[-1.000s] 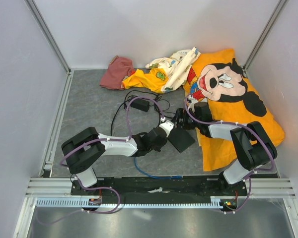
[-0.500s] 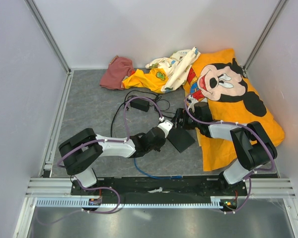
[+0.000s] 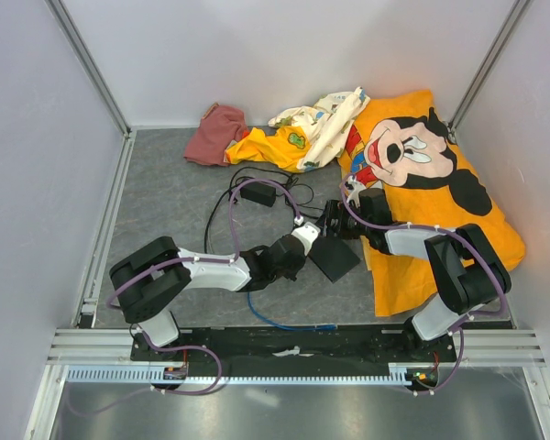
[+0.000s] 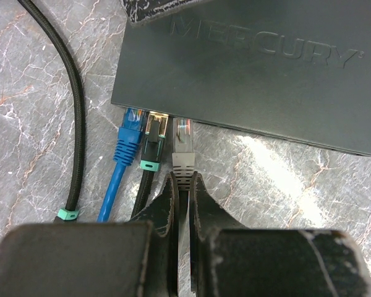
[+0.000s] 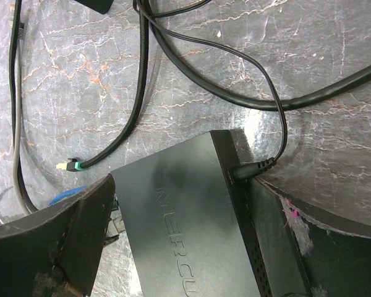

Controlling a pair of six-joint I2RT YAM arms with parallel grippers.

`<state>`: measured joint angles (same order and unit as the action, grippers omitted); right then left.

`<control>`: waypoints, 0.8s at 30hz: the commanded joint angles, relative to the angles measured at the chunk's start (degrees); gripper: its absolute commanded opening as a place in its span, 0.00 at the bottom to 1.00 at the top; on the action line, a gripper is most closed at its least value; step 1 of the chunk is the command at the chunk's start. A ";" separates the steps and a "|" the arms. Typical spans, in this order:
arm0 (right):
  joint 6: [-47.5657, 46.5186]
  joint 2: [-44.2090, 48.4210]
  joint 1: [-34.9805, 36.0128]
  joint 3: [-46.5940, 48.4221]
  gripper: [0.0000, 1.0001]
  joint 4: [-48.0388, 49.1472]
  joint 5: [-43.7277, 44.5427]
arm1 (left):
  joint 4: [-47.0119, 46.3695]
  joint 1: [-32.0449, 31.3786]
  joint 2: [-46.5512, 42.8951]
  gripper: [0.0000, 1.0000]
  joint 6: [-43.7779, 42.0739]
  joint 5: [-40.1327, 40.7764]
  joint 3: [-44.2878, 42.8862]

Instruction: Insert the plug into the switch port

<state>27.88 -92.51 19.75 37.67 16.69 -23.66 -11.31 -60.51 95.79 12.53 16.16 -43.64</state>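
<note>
Both your arms lie low over the grey table (image 3: 165, 211) and meet mid-table at the switch (image 3: 335, 259). The left arm (image 3: 211, 268) stretches flat from its base toward the right, wrist down at the switch's port edge. The right arm (image 3: 412, 240) folds back over the orange cushion (image 3: 440, 183) and comes at the box from the opposite side.

Your right gripper (image 5: 182, 198) is spread wide with the switch between its fingers. The jaws are open, not clamped on the case sides, so I read it as straddling the box to brace it.

Your left gripper (image 4: 182, 180) is pinched tight on the boot of a grey plug (image 4: 182, 148), whose clear tip just meets the switch's edge at the third port of the row. Note that this is not the blue one. The blue plug (image 4: 128, 139) sits at the first port, tip at or inside the opening, with a black plug (image 4: 151, 139) just beside it in the next. Whether the blue one has latched I cannot tell.

So the step in hand looks like the last push of an insertion — on the grey lead. The next move, as I judge it, calls for a short straight drive along the port's axis while the right side stays in place — and a look at whether the blue plug is truly seated.
</note>
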 commanded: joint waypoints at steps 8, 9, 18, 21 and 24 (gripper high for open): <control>0.86 -2.41 0.20 -0.05 0.95 -2.54 -2.53 | -5.91 -0.40 0.28 0.02 -1.37 -1.05 -0.48; 0.95 -2.59 0.20 0.03 0.96 -2.36 -2.88 | -6.52 -0.40 0.19 0.02 -1.55 -0.87 -0.40; 3.06 -5.84 0.29 0.12 0.94 -1.83 -11.04 | -11.10 0.13 -0.25 0.02 -4.18 3.17 0.48; 3.94 -5.93 0.47 -0.84 0.93 -1.39 -11.67 | -11.36 0.57 -0.16 0.02 -3.31 4.31 0.22; 4.46 -4.61 0.64 -2.16 0.93 -1.31 -11.58 | -12.59 0.57 0.71 0.02 -2.08 4.67 0.22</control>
<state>29.39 -96.07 18.90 38.63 21.26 -28.95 -13.89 -60.23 96.03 10.39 18.02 -42.46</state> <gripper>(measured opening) 0.930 0.047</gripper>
